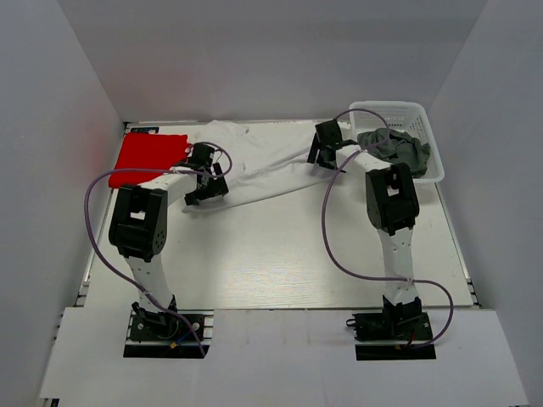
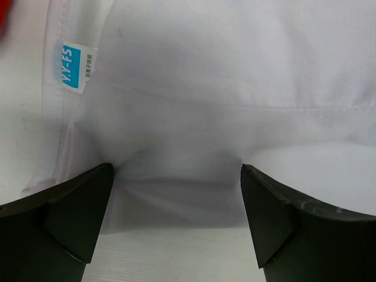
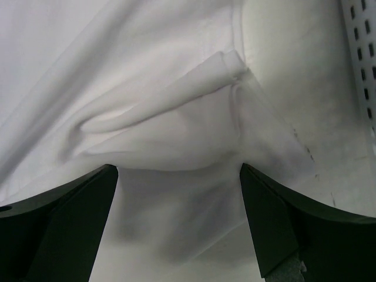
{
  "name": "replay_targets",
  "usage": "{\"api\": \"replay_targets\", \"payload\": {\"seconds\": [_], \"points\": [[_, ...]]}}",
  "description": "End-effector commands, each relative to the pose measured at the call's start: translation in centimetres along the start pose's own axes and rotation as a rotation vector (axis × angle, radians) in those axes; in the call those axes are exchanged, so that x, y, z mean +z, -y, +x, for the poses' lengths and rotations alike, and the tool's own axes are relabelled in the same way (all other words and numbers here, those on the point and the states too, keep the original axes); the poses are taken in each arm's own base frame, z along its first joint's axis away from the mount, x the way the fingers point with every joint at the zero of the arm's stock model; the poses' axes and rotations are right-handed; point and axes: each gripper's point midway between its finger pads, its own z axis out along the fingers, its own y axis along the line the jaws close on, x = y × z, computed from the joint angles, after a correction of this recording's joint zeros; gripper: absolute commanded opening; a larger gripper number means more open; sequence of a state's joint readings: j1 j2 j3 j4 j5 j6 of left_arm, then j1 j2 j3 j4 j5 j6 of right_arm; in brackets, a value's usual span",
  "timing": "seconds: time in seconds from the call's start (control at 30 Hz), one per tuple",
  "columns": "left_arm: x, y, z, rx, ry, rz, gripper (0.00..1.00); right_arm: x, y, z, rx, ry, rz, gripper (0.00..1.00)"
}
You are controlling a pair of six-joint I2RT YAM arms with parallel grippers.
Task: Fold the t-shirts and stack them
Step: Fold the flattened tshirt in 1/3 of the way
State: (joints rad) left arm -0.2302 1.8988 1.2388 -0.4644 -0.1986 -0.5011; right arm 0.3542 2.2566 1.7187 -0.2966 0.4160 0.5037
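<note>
The white t-shirt point(image 1: 263, 165) lies stretched across the back of the table. My left gripper point(image 1: 206, 192) is open at its left end, jaws straddling the cloth edge point(image 2: 176, 176) beside a blue label point(image 2: 70, 66). My right gripper point(image 1: 320, 154) is open at its right end, over a folded hem point(image 3: 176, 117). The red t-shirt point(image 1: 148, 158) lies folded flat at the back left. The dark grey t-shirt point(image 1: 395, 147) sits crumpled in the white lattice basket point(image 1: 417, 111).
The basket stands at the back right against the wall; its lattice side shows in the right wrist view point(image 3: 361, 59). White walls enclose the table on three sides. Purple cables loop off both arms.
</note>
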Motion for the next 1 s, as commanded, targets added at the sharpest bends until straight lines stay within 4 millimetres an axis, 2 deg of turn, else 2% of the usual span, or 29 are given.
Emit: {"api": "replay_targets", "payload": {"seconds": [0.0, 0.07, 0.1, 0.13, 0.2, 0.23, 0.3, 0.33, 0.37, 0.4, 0.43, 0.5, 0.53, 0.57, 0.6, 0.63, 0.67, 0.7, 0.73, 0.77, 0.8, 0.83, 0.9, 0.97], "points": [[-0.4, -1.5, 0.8, 0.013, -0.021, -0.053, 1.00, -0.3, -0.3, -2.6, 0.010, 0.021, -0.017, 0.90], [-0.5, -1.6, 1.0, 0.014, -0.029, -0.058, 1.00, -0.3, 0.2, -0.8, -0.023, -0.021, -0.025, 0.90], [-0.8, -1.5, 0.7, 0.012, -0.020, -0.053, 1.00, -1.9, 0.1, -1.4, -0.020, -0.011, -0.043, 0.90], [-0.9, -1.7, 1.0, 0.013, -0.023, -0.054, 1.00, -1.7, 0.8, 0.5, -0.033, -0.030, -0.041, 0.90], [-1.4, -1.7, 1.1, 0.011, -0.021, -0.041, 1.00, -3.2, 2.2, 4.3, -0.034, -0.095, -0.070, 0.90], [-1.5, -1.9, 1.9, 0.013, -0.036, -0.039, 1.00, -3.5, 2.4, 4.8, -0.018, -0.094, -0.078, 0.90], [-1.9, -2.0, 2.5, -0.007, -0.045, -0.032, 1.00, -5.0, 5.2, 8.0, -0.018, -0.142, -0.036, 0.90], [-2.3, -2.0, 3.6, 0.005, -0.058, -0.023, 1.00, -5.9, 5.2, 8.1, -0.013, -0.130, -0.047, 0.90], [-2.6, -2.1, 3.8, -0.010, -0.058, -0.023, 1.00, -6.1, 7.2, 12.1, -0.026, -0.207, -0.019, 0.90], [-2.7, -2.7, 5.3, -0.018, -0.090, -0.031, 1.00, -7.6, 6.8, 11.5, -0.015, -0.188, -0.063, 0.90], [-3.0, -2.6, 5.9, -0.010, -0.098, -0.021, 1.00, -8.2, 6.9, 12.4, -0.009, -0.205, -0.070, 0.90], [-3.8, -3.3, 7.4, -0.042, -0.118, -0.024, 1.00, -9.4, 8.9, 16.5, -0.016, -0.283, -0.045, 0.90], [-4.3, -3.4, 7.9, -0.055, -0.122, -0.015, 1.00, -11.1, 9.0, 15.4, -0.002, -0.242, -0.063, 0.90], [-4.8, -3.8, 8.5, -0.070, -0.131, -0.022, 1.00, -12.0, 11.0, 18.9, -0.015, -0.307, -0.022, 0.90], [-5.7, -4.3, 9.7, -0.100, -0.134, -0.008, 1.00, -13.2, 11.3, 18.3, 0.000, -0.274, -0.027, 0.90], [-6.2, -4.3, 10.1, -0.115, -0.130, 0.013, 1.00, -14.6, 12.3, 19.4, 0.012, -0.283, -0.016, 0.90], [-6.8, -4.4, 10.9, -0.131, -0.136, 0.032, 1.00, -15.9, 12.5, 19.0, 0.032, -0.259, -0.033, 0.90], [-7.2, -4.3, 12.7, -0.144, -0.172, 0.075, 1.00, -16.6, 14.0, 21.5, 0.020, -0.302, -0.013, 0.90], [-8.5, -3.7, 11.9, -0.154, -0.119, 0.139, 1.00, -17.7, 13.5, 21.3, 0.040, -0.284, -0.060, 0.90], [-8.9, -4.0, 12.9, -0.155, -0.128, 0.153, 1.00, -18.7, 13.0, 20.5, 0.049, -0.243, -0.110, 0.90], [-9.5, -3.7, 12.7, -0.167, -0.106, 0.185, 1.00, -19.2, 13.0, 21.9, 0.025, -0.274, -0.150, 0.90], [-10.8, -3.3, 11.4, -0.175, -0.046, 0.226, 1.00, -20.3, 12.2, 20.6, 0.028, -0.212, -0.212, 0.90], [-11.7, -3.4, 10.8, -0.180, -0.001, 0.242, 1.00, -21.0, 11.3, 19.9, 0.001, -0.178, -0.268, 0.90], [-13.4, -2.6, 8.2, -0.200, 0.079, 0.280, 1.00, -22.0, 10.2, 18.4, -0.007, -0.130, -0.321, 0.90]]}}
